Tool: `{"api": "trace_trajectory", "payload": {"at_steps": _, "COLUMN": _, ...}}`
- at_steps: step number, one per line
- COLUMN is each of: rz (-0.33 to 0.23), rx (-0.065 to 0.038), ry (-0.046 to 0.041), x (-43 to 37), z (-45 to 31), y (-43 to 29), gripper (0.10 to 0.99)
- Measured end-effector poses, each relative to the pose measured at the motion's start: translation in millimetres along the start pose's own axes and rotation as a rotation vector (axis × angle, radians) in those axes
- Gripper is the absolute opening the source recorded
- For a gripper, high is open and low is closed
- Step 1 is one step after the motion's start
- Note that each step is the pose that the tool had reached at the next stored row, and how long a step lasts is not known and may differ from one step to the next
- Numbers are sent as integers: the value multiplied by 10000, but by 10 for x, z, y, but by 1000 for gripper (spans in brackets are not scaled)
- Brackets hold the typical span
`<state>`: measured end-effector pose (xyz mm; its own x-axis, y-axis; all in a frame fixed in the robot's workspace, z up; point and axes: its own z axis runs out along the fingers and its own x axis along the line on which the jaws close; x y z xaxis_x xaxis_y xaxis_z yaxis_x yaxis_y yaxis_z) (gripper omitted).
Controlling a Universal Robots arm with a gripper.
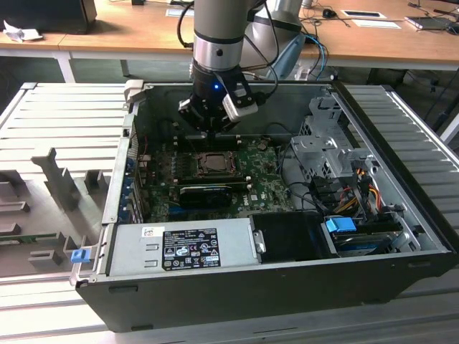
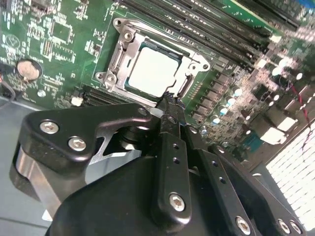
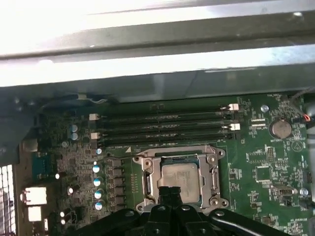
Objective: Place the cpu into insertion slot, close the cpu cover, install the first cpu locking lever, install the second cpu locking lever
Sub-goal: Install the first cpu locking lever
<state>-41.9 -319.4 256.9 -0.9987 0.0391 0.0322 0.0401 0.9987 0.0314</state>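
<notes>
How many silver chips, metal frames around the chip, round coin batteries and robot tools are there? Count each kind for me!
cpu: 1
cpu cover: 1
round coin battery: 1
tool: 1
Total: 4

- Ribbed grey metal surface (image 1: pixel 57 122) spans the scene, with slats on both sides.
- Grey upright fixtures (image 1: pixel 54 168) stand on it at the exterior view's left.
- Light wooden desks (image 1: pixel 107 32) run behind it, on white legs.
- On the desks: white sheets (image 1: pixel 373 21), a dark box (image 1: pixel 54 13), and a crumpled white item (image 1: pixel 18 30), possibly paper.
- It is dim under the desks.
</notes>
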Motion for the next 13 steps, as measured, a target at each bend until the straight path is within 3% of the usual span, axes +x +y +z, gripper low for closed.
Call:
{"api": "trace_trajectory", "payload": {"at_steps": 3, "rz": -657, "rx": 19, "ry": 21, "x": 0, "z": 1, "y": 0, "gripper": 106}}
{"api": "trace_trajectory", "payload": {"at_steps": 6, "rz": -829, "rx": -141, "ry": -55, "x": 15, "z": 5, "y": -1, "gripper": 106}}
{"api": "trace_trajectory", "payload": {"at_steps": 11, "rz": -871, "rx": -193, "ry": -466, "x": 61, "z": 7, "y": -3, "gripper": 106}}
{"api": "trace_trajectory", "payload": {"at_steps": 13, "rz": -884, "rx": -206, "ry": -481, "x": 72, "z": 7, "y": -4, "gripper": 106}}
